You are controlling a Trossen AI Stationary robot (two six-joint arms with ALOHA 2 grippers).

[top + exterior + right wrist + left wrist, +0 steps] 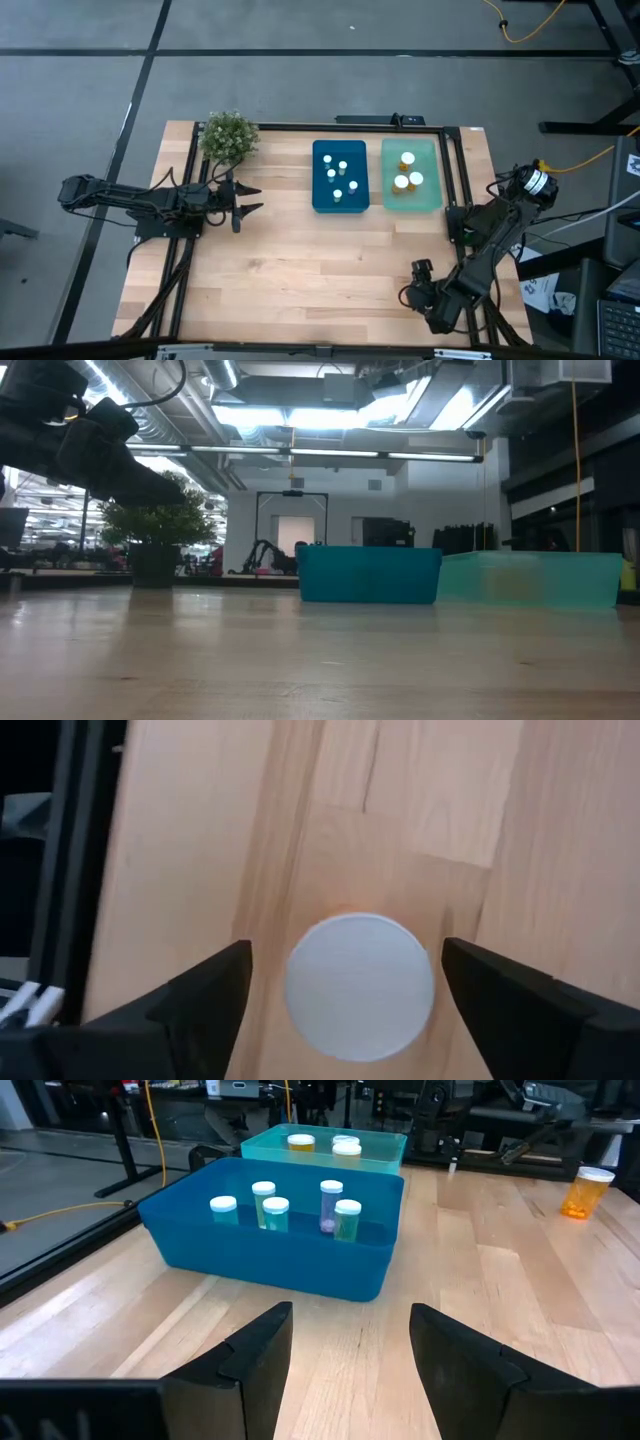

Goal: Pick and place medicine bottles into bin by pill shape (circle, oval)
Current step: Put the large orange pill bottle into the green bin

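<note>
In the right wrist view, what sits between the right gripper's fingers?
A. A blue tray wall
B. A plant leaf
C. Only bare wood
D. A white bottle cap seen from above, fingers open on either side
D: the right gripper hangs open over a bottle's round white cap, fingers clear of it on the table.

Bottles (335,175) in both side-by-side trays (378,200), apparently upright.

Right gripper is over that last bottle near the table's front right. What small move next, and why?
Probably lower the right gripper straight down, then close. Its fingers are open on either side of the bottle's white cap, which looks roughly centred below and ungripped. The other bottles already stand in the blue bin and green bin.
</note>
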